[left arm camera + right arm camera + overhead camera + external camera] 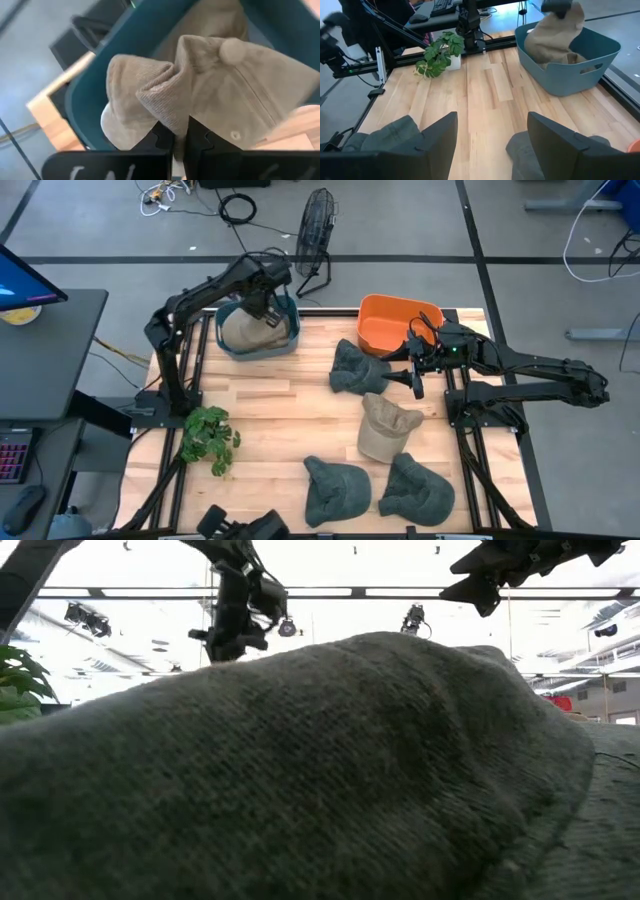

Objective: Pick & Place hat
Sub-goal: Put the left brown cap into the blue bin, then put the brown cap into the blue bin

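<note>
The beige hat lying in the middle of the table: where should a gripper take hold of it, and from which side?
Probably at the brim of the beige hat, which sticks out toward the right arm's side as a flat, thin edge, and from above. The crown is wide and soft, so fingers would likely slip off it. The open right gripper hovers nearby; the left gripper is busy at the blue bin.

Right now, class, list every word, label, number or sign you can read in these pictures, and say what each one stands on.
No text in any view can be read.
White marks on the body of the left gripper, which is shut on the tan hat in the blue bin: cut off and blurred, unreadable.
Screen beside the table: too small to show any text.
The tan hat and the blue bin show no lettering.
</note>
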You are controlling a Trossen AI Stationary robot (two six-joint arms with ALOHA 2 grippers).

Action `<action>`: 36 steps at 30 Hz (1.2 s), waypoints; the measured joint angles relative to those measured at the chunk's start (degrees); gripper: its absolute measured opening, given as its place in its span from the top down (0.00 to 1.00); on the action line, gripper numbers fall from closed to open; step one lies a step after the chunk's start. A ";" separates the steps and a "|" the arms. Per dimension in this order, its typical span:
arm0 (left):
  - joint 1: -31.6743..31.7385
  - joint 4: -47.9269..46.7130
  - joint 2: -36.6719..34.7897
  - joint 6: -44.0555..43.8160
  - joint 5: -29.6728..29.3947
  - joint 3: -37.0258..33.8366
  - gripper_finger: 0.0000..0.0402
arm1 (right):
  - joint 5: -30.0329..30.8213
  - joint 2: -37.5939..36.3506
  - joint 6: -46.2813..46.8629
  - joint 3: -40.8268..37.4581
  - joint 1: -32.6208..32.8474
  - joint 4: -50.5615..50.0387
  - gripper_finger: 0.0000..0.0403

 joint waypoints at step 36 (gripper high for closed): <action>-17.92 -1.24 -12.93 -13.89 1.97 0.07 0.62 | -10.22 0.00 -3.34 0.00 0.65 4.42 0.39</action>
